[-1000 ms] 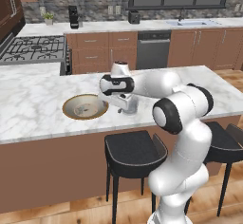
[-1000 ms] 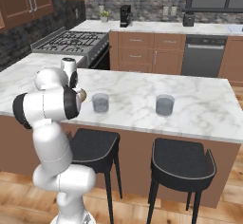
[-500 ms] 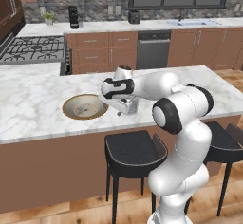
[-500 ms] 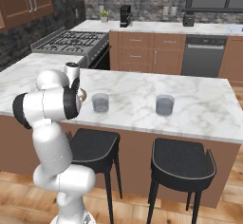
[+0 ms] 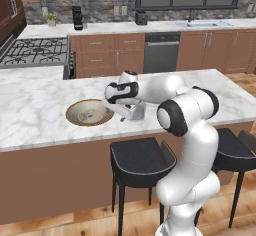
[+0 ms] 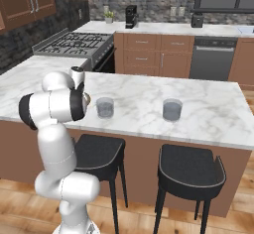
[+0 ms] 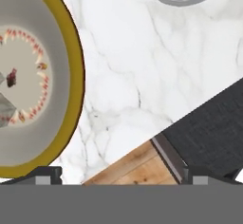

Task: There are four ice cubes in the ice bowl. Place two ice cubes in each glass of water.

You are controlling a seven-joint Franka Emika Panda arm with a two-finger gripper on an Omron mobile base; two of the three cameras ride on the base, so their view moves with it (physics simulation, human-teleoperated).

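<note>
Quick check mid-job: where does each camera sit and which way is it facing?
Left base view: behind-left, looking at the white marble island, brown-rimmed shallow bowl; arm shows.
Right base view: behind-right, looking at two clear tumblers; arm shows.
Hand view: looking down at the bowl's rim, counter edge, stool.
Shared: the island and bowl.

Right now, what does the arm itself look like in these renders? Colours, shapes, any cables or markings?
The arm is glossy white, built of rounded, bulbous links with dark grey to black discs and bands at the joints. No loose cables or legible markings show. The pincer is light grey and boxy under a white wrist with a dark band. In the hand view its fingertips are small dark blocks.
</note>
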